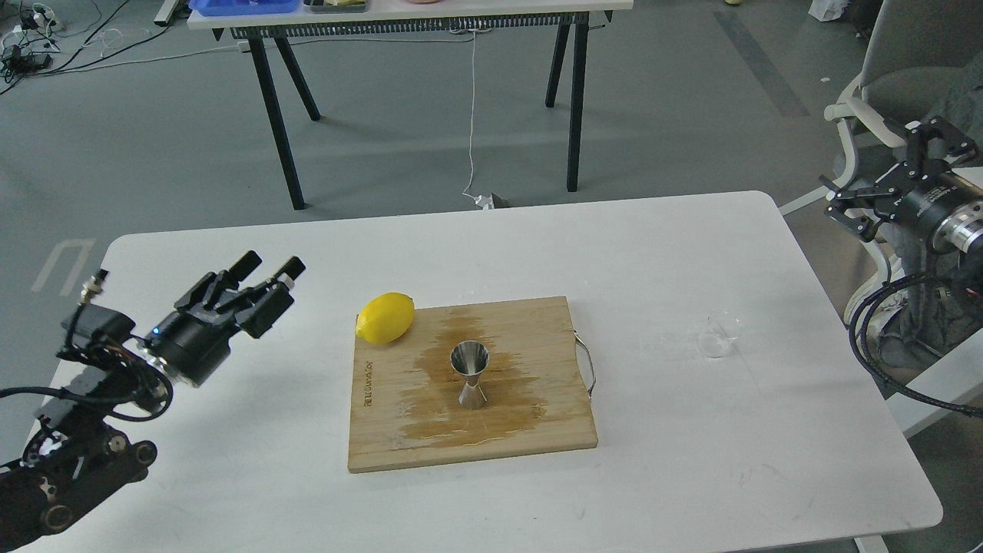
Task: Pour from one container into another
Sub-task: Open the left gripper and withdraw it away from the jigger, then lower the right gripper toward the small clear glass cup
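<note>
Clear glass cup point(719, 336) sits alone on the white table point(230, 430), well right of the wooden board point(399, 430), and seems to lean a little, though it is too faint to be sure. You have the steel jigger point(469, 374) upright mid-board on a wet stain, with the lemon point(385, 317) at the board's far left corner. Your right gripper point(883, 184) hangs off the table's right edge, fingers spread and empty, beyond and right of the cup; it looks the nearer one. Your left gripper point(269, 269), fingers wide open and holding nothing, is far left
</note>
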Controlling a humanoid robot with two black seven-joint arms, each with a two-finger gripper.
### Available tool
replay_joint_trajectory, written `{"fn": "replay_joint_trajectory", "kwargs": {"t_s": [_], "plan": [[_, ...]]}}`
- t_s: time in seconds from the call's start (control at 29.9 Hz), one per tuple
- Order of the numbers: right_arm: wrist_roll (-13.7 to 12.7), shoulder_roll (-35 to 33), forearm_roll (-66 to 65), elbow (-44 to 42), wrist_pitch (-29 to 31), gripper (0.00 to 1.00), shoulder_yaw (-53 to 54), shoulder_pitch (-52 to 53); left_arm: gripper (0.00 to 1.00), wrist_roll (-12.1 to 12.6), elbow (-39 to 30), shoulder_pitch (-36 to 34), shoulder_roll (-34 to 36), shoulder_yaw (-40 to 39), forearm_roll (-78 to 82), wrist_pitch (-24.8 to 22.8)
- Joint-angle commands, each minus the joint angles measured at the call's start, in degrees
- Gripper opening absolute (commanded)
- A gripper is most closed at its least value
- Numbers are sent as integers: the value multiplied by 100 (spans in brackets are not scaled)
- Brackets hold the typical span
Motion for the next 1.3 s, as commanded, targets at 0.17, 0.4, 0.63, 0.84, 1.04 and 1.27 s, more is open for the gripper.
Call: {"fn": "replay_joint_trajectory", "kwargs": {"t_s": [0.17, 0.4, 0.63, 0.84, 1.04, 1.27], "plan": [[43, 405, -34, 0, 0, 99, -14, 96, 95, -1, 981, -1142, 627, -46, -2844, -5000], [60, 871, -52, 9, 0, 99, -102, 210, 98, -1, 2134, -1213, 549, -423, -4031, -5091], [8, 942, 999, 359, 0, 99, 188, 237, 99, -1, 2161, -1398, 364, -653, -4490, -5091], [7, 644, 1732, 921, 0, 99, 547, -87, 99, -1, 2152, -1337, 250, -644, -4490, -5091], [-1, 415, 2004, 1993, -2594, 99, 1400, -1124, 99, -1, 2143, -1293, 153, -644, -4490, -5091], [-132, -331, 2839, 3144, -3933, 99, 1594, -2336, 99, -1, 2152, -1240, 127, -626, -4499, -5091]]}}
